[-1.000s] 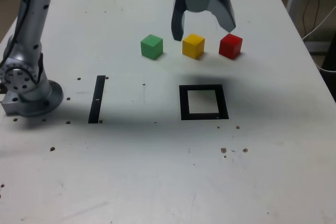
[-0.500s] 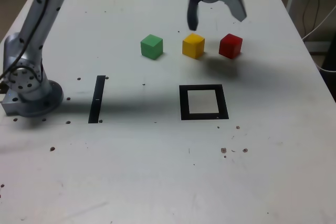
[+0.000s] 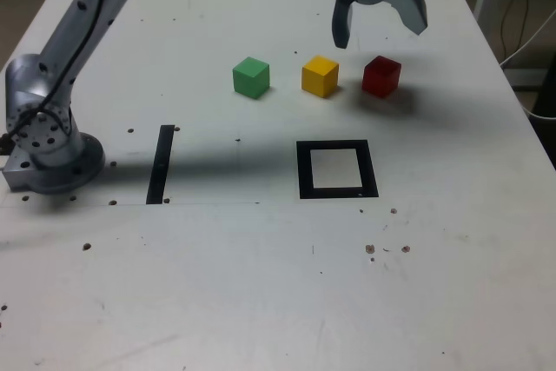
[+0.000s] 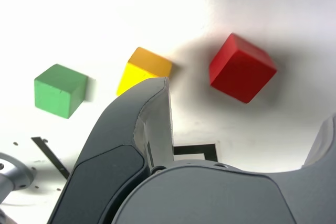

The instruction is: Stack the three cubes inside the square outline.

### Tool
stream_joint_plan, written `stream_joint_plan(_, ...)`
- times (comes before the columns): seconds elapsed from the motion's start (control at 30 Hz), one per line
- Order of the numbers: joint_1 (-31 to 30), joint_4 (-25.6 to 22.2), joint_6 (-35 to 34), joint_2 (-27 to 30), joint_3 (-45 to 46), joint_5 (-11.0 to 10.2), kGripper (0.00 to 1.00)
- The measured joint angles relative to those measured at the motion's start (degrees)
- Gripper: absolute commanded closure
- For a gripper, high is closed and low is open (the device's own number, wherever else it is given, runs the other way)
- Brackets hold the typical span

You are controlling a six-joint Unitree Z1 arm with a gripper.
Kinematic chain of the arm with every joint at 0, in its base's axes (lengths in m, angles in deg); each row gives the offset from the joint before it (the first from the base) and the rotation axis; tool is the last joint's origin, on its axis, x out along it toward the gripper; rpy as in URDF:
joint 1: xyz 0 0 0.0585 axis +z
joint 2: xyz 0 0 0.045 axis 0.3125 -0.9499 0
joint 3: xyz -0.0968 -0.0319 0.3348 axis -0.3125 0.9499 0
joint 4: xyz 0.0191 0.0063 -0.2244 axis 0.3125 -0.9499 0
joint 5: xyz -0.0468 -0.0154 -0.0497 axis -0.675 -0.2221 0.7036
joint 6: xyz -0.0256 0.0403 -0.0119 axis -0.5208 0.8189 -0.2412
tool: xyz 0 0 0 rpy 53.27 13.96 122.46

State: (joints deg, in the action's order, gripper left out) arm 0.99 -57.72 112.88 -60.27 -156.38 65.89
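Three cubes sit in a row on the white table: green (image 3: pixel 251 76), yellow (image 3: pixel 320 76) and red (image 3: pixel 381 76). Nearer the camera lies the square outline (image 3: pixel 304 171), a black frame with nothing inside it. My gripper (image 3: pixel 380 30) hangs open and empty above the table, just behind and over the red cube. The wrist view shows the red cube (image 4: pixel 241 67) between the spread fingers (image 4: pixel 142 124), with the yellow cube (image 4: pixel 144 69) partly hidden behind one finger and the green cube (image 4: pixel 59 89) beyond. A corner of the square outline (image 4: pixel 194 151) peeks out by the gripper (image 4: pixel 247 103).
A narrow black strip (image 3: pixel 161 163) lies flat on the exterior view's left, next to the arm's silver base (image 3: pixel 43 145). Small dark specks dot the table. Cables hang past the table's edge at the exterior view's right (image 3: pixel 521 41).
The open gripper has moved toward the exterior view's right and slightly back, from over the yellow cube to over the red cube. The cubes have not moved.
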Motion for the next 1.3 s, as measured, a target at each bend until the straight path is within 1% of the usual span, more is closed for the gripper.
stream_joint_plan(0.2, 0.00, 0.00, 0.58, -2.02, -1.13, -0.20, 0.00)
stream_joint_plan(0.5, -0.39, 0.00, 1.55, -3.52, -1.40, -0.50, 0.01)
stream_joint_plan(0.8, -0.78, 0.30, 4.77, -3.67, -1.29, -0.99, 0.01)
stream_joint_plan(0.97, -0.86, 0.64, 10.41, -3.67, -1.30, -0.82, 0.01)
stream_joint_plan(1.13, -0.87, 1.43, 18.02, -3.67, -1.64, 1.07, 0.01)
stream_joint_plan(1.3, -0.89, 2.14, 22.19, -3.67, -2.03, 1.53, 0.01)
